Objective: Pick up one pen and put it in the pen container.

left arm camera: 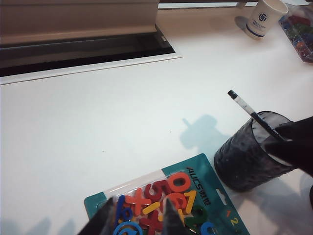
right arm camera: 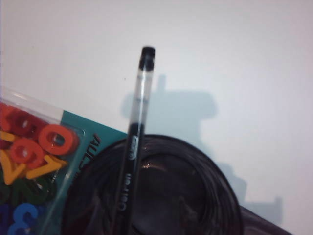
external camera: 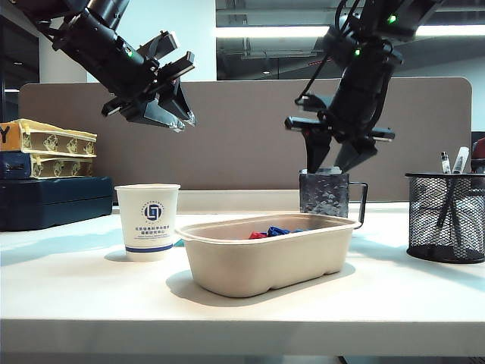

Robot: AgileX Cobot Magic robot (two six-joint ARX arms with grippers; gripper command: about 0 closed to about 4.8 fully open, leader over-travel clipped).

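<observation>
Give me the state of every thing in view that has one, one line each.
Left end effector: open, raised, empty.
Right end effector: open, just above the mug.
Pen: leaning in the mug, not gripped.
Mug: upright.
Pen container: upright, holding other pens.
Paper cup: upright.
Tray: holding coloured pieces.
Number pack: lying flat.

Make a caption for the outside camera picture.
Left gripper hangs open high above the white table; right gripper hovers open over the dark mottled mug, black wire-mesh pen container alongside.

Paper cup [external camera: 148,221] left of beige tray [external camera: 269,254]; mottled mug [external camera: 326,193] behind; number-magnet pack [left arm camera: 168,203] beside mug.
</observation>
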